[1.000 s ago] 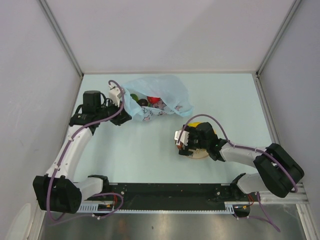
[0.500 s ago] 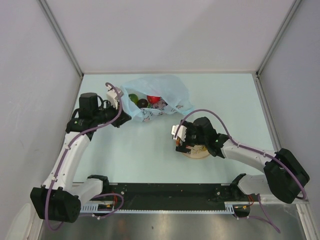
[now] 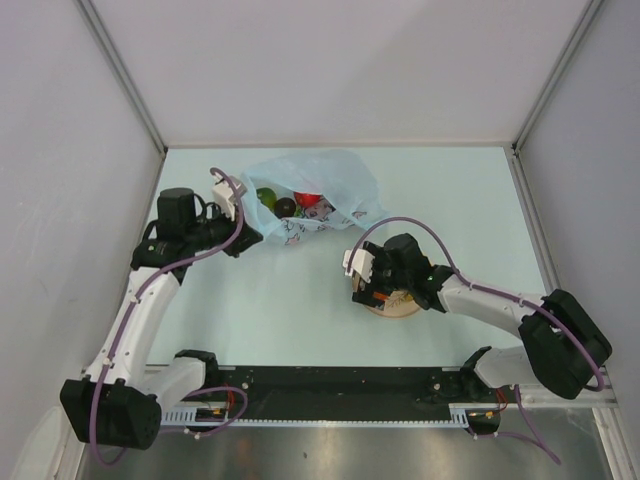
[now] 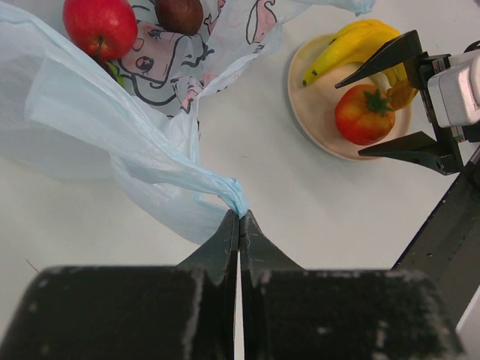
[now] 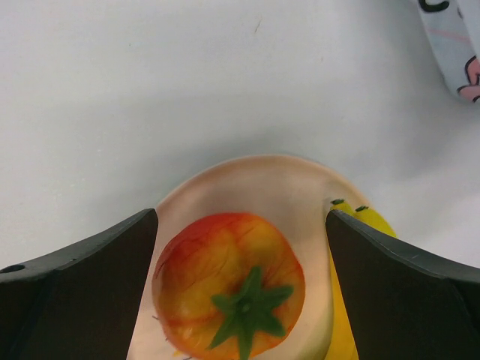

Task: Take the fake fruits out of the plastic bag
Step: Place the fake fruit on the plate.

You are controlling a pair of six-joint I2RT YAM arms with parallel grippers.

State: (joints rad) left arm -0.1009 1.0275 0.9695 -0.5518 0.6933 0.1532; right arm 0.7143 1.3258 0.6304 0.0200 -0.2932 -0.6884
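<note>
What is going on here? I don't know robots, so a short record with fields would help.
left claw: shut on a bunched edge of the plastic bag
right claw: open, one finger on each side of the orange fruit
plate: holds the orange fruit and the banana
in the bag: apple, two dark fruits, green fruit

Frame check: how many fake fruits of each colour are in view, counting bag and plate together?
Yellow banana, on the plate: 1
Orange fruit, on the plate: 1
Red apple, in the plastic bag: 1
Dark fruits, in the bag: 2
Green fruit, in the bag: 1
Total: 6
</note>
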